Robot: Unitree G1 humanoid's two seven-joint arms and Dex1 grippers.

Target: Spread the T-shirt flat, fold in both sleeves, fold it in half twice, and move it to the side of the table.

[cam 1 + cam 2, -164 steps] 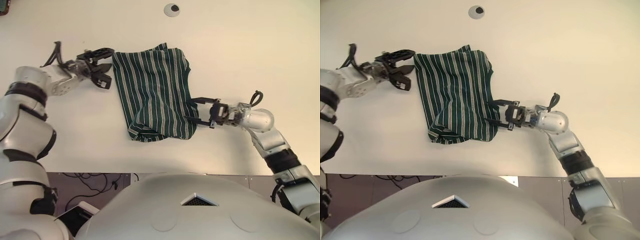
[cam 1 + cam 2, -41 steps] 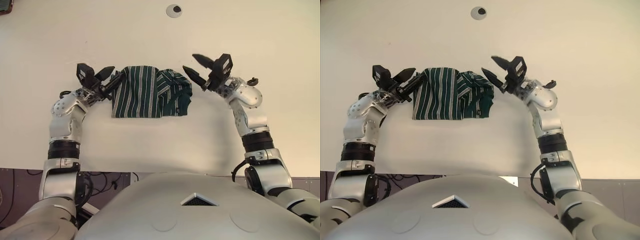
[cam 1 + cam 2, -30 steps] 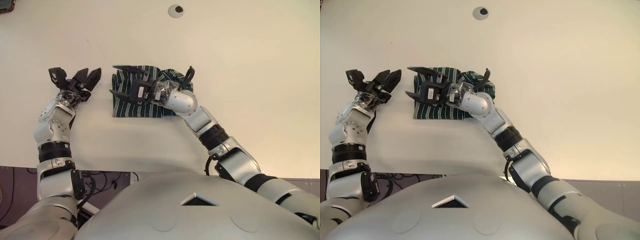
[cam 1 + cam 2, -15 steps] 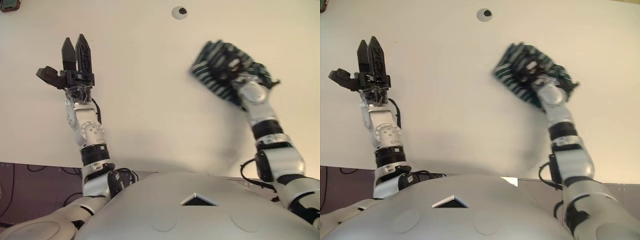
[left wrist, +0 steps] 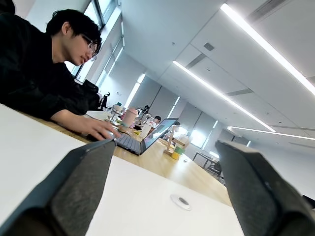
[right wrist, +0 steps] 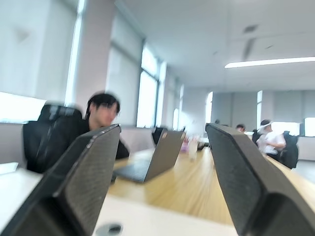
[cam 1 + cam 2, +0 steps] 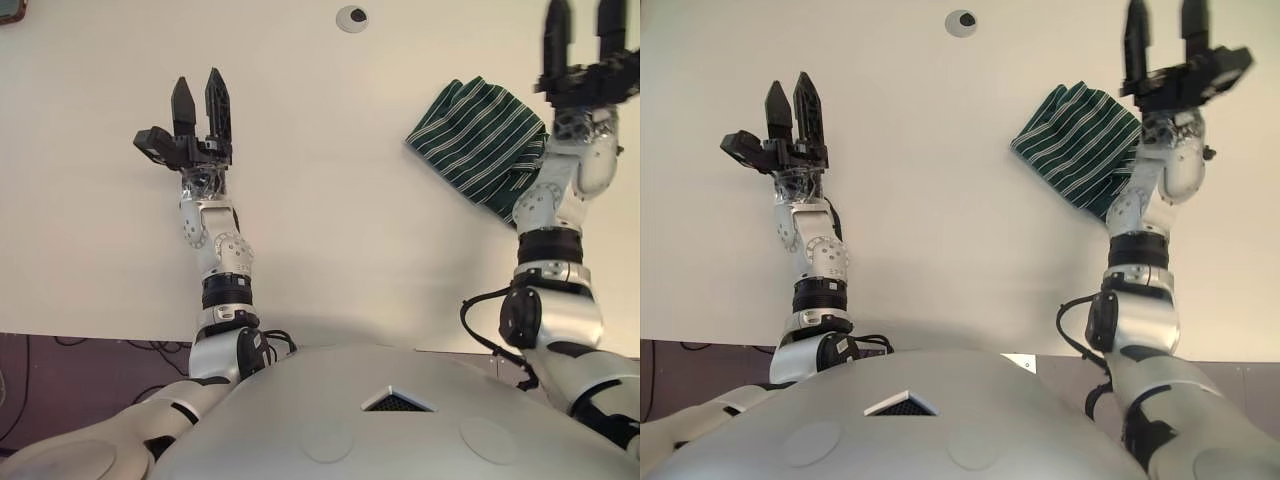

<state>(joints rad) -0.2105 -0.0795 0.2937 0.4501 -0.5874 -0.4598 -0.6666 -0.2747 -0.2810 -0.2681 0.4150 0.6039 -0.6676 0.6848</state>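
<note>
We found left gripper (image 7: 198, 82) and right gripper (image 7: 582, 10) parted, empty. T-shirt (image 7: 480, 145) judged soft, light: pinch its folded edge.

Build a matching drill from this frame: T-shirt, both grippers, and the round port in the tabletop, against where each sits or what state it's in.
Column one:
1. T-shirt
2. left gripper
3. right gripper
4. round port

Column two:
A. fingers open, held up over the left part of the table
B. set in the tabletop, far middle
C. folded, lying on the right part
D. fingers open, held up on the right, its arm crossing the folded cloth's edge

Pairs: 1-C, 2-A, 3-D, 4-B
</note>
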